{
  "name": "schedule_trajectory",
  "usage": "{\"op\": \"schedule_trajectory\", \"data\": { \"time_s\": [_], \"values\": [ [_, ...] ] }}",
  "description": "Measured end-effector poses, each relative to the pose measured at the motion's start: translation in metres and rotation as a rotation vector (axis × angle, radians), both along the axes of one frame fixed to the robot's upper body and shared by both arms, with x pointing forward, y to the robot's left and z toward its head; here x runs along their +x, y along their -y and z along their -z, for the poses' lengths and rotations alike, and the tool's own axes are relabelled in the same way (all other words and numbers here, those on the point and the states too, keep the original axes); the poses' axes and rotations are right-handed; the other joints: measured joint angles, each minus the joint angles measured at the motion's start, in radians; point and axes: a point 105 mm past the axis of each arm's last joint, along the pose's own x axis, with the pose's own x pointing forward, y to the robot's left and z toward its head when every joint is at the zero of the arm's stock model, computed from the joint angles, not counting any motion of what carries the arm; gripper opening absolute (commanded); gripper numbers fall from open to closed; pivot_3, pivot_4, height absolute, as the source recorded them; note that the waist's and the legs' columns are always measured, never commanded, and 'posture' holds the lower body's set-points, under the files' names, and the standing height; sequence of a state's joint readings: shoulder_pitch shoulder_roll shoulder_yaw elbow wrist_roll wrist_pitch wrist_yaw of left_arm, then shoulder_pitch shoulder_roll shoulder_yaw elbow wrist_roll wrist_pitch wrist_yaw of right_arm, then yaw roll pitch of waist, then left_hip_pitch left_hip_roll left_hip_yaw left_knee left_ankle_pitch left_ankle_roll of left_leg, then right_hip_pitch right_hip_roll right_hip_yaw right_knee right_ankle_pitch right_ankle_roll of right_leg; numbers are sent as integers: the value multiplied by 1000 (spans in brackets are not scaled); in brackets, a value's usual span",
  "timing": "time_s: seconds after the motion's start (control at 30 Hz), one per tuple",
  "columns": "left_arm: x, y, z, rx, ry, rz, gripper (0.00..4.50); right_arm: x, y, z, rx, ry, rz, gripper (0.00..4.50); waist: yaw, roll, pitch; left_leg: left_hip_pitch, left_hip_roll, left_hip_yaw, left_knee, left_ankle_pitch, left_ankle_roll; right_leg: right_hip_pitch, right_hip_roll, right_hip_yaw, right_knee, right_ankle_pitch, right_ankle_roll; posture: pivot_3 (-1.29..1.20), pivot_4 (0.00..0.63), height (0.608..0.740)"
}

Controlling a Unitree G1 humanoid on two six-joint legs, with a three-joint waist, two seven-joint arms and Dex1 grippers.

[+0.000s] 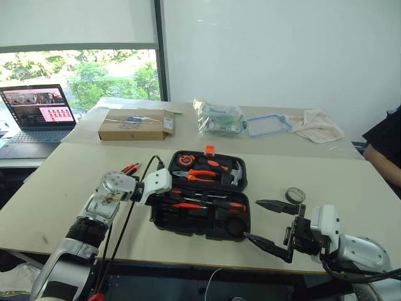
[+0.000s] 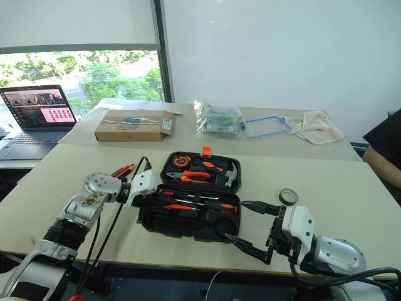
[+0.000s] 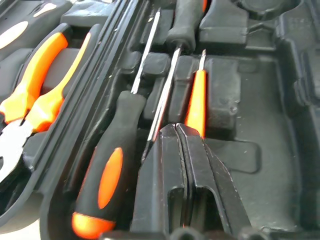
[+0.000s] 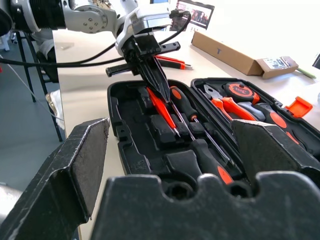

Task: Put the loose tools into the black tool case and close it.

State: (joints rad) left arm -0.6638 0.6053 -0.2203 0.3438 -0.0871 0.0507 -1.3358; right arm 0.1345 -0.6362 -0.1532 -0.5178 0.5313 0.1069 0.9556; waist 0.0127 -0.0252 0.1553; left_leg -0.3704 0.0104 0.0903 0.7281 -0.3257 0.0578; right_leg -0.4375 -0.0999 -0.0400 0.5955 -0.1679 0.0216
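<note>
Desk surface carries everything, and the black tool case lies flat and open on it, between the two claws, its lid half holding pliers and a hammer on the side away from the robot.

Left claw reaches down into the near half of the case from its left end, fingers pressed together. In the left wrist view their tips meet over the slim steel shaft of a long screwdriver and touch the handle end of the short all-orange screwdriver just beside it; whether anything is actually pinched I cannot tell. A second black-and-orange screwdriver sits in its recess on the other side of the claw.

Right claw waits just off the case's right end, spread wide and empty, with a small roll of tape lying beyond it.

Behind the left arm, outside the case, an orange-and-black tool lies loose on the desk.

My reading: the loading step is in hand, with the left claw seating a screwdriver in the tray. Next it should open and lift clear, swing back for the loose tool behind it, place that too, and only then fold the lid over and latch it.
</note>
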Motion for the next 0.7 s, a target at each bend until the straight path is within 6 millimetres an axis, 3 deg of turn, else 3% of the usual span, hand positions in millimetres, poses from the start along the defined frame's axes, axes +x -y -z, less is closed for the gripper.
{"op": "schedule_trajectory", "data": {
  "time_s": [0.3, 0.43, 0.57, 0.7],
  "values": [
    [-7, -2, 0, 8, -54, 15, 72, 0, -3, 4, 3, -9, -7, 4500, 0, 0, 0, 0, 0, 0, 0, 0, 1, 0, 0, 0, 0, 0, 0, 0, 150, 740],
    [-7, 6, -14, -97, -51, 27, 72, 0, -3, 4, 3, -7, -7, 4500, 1, 0, 0, 0, 0, 0, 0, 0, 0, 0, 0, 0, 0, 0, 0, 0, 150, 740],
    [6, 4, -25, -108, -6, -28, 72, 0, -3, 4, 3, -8, -7, 4500, 0, 0, 0, 0, 0, 0, 0, 0, 0, 0, 0, 0, 0, 0, 0, 0, 150, 740],
    [10, 0, -8, -24, -18, -59, 72, 1, -3, 4, 3, -8, -7, 4500, -1, 0, 0, 0, -1, 0, 0, 0, 0, 0, 0, 0, 0, 0, 0, 0, 150, 740]
  ]
}}
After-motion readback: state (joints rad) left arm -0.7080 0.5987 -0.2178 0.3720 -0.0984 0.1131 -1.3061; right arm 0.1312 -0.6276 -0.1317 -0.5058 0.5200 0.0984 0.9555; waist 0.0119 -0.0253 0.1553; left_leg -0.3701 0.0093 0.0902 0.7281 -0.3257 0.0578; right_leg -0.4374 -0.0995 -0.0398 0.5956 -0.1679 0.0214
